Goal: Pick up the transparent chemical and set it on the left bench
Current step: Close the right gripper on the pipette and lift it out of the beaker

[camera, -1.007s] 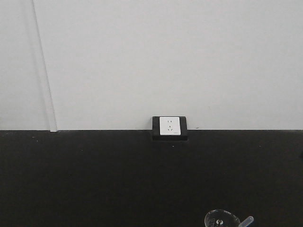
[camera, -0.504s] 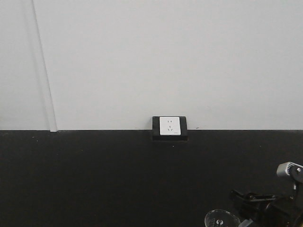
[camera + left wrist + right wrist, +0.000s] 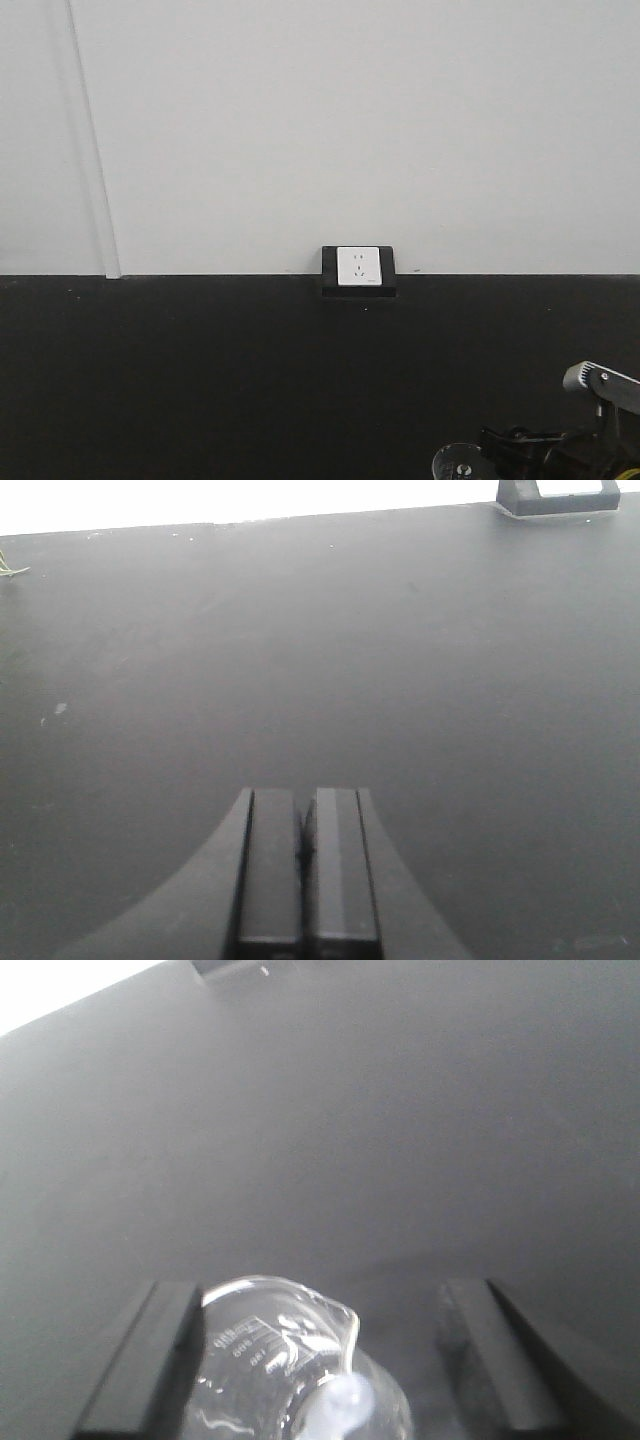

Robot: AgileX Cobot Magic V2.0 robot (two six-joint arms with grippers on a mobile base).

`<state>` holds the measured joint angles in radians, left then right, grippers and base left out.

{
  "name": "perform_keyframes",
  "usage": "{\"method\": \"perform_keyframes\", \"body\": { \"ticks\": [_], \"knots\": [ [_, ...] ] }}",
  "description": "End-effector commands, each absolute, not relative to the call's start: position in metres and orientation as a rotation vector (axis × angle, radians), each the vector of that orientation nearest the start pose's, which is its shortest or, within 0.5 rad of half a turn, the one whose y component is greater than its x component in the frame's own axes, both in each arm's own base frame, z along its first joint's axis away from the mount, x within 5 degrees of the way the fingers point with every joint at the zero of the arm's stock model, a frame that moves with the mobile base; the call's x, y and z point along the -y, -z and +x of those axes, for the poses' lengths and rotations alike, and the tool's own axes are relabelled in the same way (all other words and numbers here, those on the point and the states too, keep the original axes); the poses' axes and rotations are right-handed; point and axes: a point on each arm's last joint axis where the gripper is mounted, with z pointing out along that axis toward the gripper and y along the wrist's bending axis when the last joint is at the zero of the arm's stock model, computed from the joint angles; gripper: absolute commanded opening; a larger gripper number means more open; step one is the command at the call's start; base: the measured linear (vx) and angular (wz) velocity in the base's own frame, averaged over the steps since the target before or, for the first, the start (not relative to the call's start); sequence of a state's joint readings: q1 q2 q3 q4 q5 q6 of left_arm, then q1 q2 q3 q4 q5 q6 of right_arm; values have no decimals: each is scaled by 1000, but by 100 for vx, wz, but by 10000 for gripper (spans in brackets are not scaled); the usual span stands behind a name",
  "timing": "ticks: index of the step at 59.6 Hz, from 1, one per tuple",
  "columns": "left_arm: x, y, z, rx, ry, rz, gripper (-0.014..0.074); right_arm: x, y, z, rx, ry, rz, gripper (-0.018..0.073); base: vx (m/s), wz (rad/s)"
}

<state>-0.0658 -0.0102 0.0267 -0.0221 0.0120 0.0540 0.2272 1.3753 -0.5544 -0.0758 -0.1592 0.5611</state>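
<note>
right gripper (image 3: 320, 1345) jaws wide apart around the glass beaker (image 3: 262, 1345), left gripper (image 3: 305, 850) jaws pressed together over the black table (image 3: 300, 630), white wall socket (image 3: 359, 267) at the back

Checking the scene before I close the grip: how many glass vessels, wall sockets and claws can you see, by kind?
glass beaker: 1
wall socket: 1
claws: 2, the left claw and the right claw
Total: 4
</note>
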Motion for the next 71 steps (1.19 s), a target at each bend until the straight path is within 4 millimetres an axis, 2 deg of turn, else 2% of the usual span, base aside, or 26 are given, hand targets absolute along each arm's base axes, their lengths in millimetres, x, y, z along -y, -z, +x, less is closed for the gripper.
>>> {"method": "perform_keyframes", "body": {
  "ticks": [1, 13, 28, 39, 45, 56, 71],
  "knots": [
    [4, -206, 55, -1429, 35, 64, -3, -62, -225, 260, -2058, -466, 270, 445, 0, 0],
    [4, -206, 55, -1429, 35, 64, -3, -62, -219, 261, -2088, -457, 276, 279, 0, 0],
    [4, -206, 55, -1429, 35, 64, -3, -62, -218, 262, -2088, -449, 256, -11, 0, 0],
    [4, -206, 55, -1429, 35, 64, -3, -63, -221, 262, -2066, -418, 174, -7, 0, 0],
    [4, -206, 55, -1429, 35, 64, -3, -63, -231, 260, -2006, -412, 123, -4, 0, 0],
    [4, -206, 55, -1429, 35, 64, -3, -61, -266, 252, -1863, -357, -5, -4, 0, 0],
    [4, -206, 55, -1429, 35, 64, -3, -54, -312, 214, -1698, -216, -221, -4, 0, 0]
  ]
}}
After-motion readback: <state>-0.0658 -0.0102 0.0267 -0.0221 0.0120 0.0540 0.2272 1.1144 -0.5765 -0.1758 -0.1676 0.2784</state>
